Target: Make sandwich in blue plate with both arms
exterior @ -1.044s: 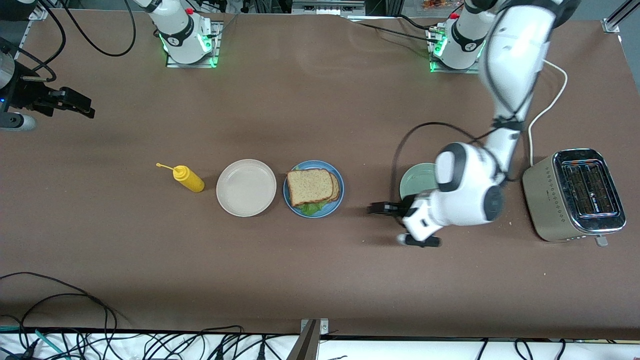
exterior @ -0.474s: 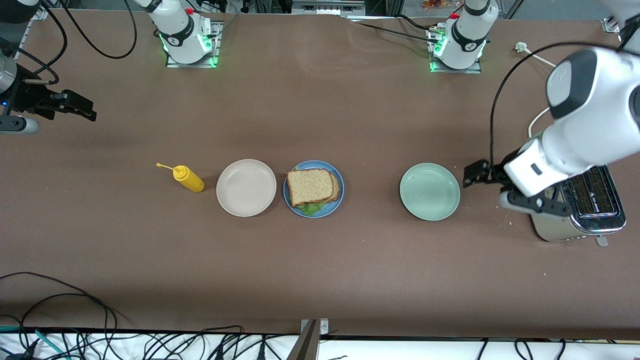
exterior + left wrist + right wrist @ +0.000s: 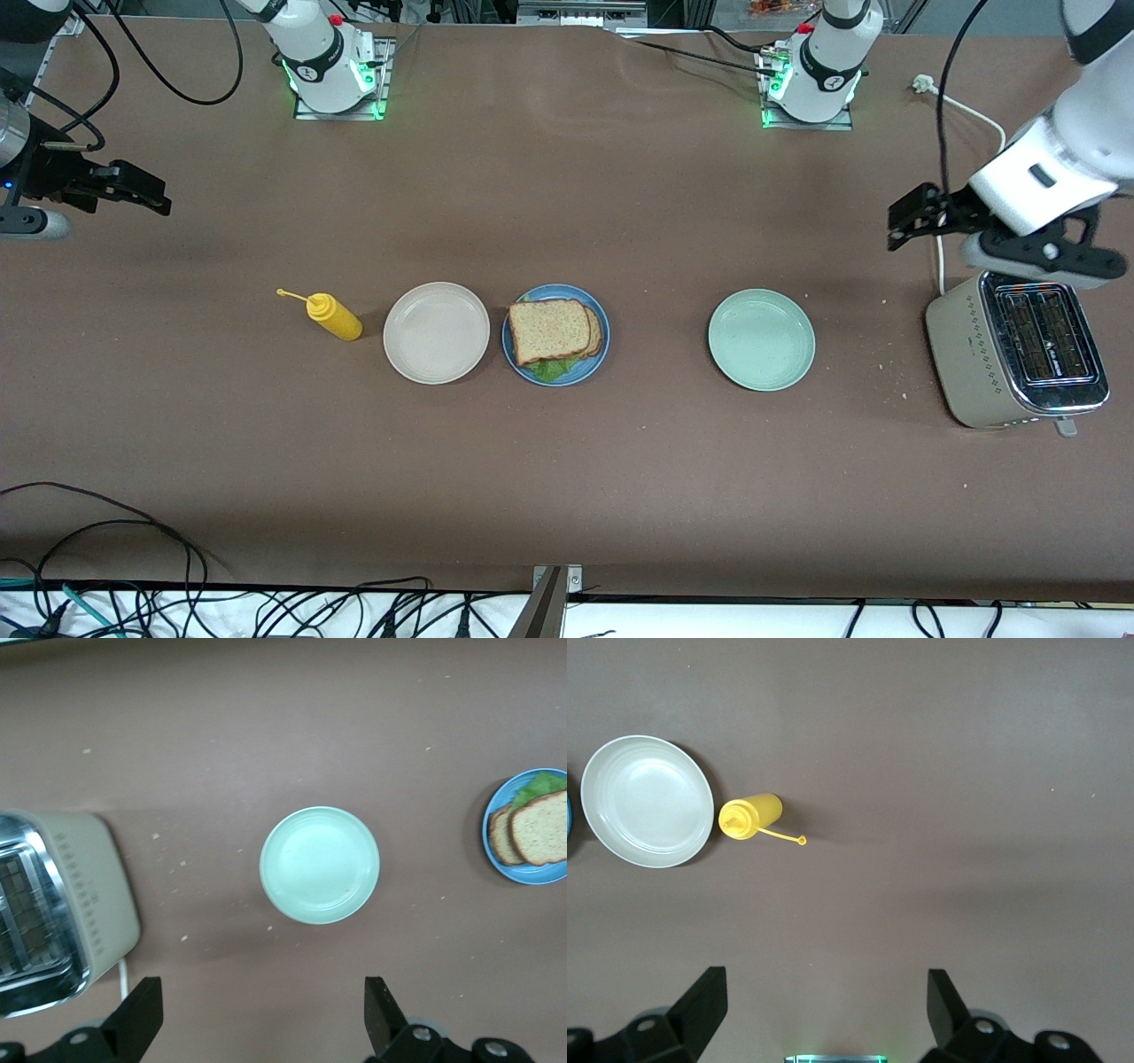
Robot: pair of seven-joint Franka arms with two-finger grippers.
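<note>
Two bread slices (image 3: 554,330) on blue plate (image 3: 599,356), lettuce (image 3: 538,788) clearer wristward

We find almost nothing we can read. The toaster (image 3: 1014,346), at the left arm's end of the bench (image 3: 567,496), carries a small pale mark with lettering on its dark top, between the two slots, but the letters are too small for us to make out. Each robot base (image 3: 330,62) bears a small round dark emblem on its white shell; we cannot read any characters in it. We see no other labels, numbers or signs.
</note>
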